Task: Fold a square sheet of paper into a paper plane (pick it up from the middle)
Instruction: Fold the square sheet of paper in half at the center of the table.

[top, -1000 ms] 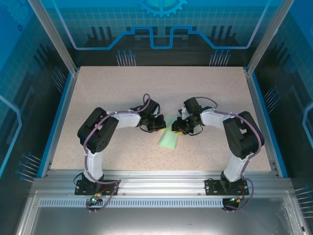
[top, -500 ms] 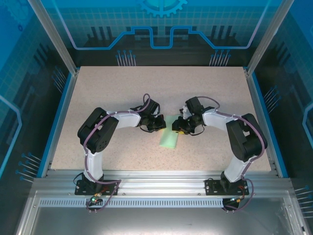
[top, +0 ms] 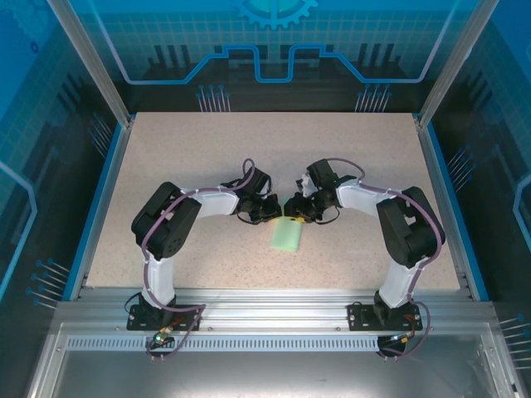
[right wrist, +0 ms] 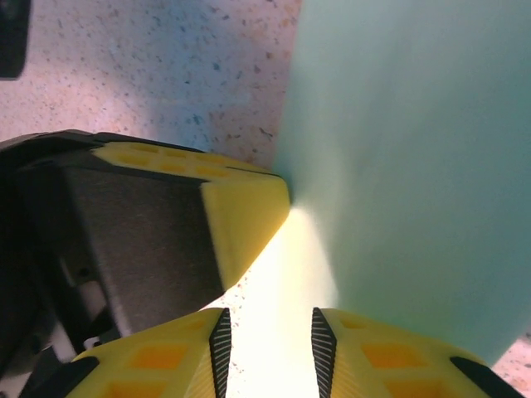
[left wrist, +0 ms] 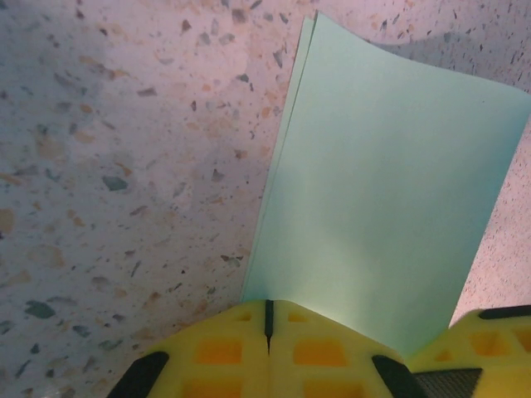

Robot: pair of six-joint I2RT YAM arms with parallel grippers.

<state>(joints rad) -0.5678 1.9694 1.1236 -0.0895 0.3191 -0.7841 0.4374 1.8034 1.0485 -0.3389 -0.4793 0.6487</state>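
Left fingers (left wrist: 224, 352) clamp the folded paper (left wrist: 390, 191), right fingers (right wrist: 382, 358) parted just beside.

Both arms (top: 166, 225) black-and-white, purple cables (top: 146, 253); pincer fingers (left wrist: 224, 352) yellow.

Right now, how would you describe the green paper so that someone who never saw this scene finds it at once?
Look at the middle of the speckled table, where the left claw and right claw meet. The paper runs from their tips toward the near edge: a pale mint-green sheet folded double, the only green thing there.
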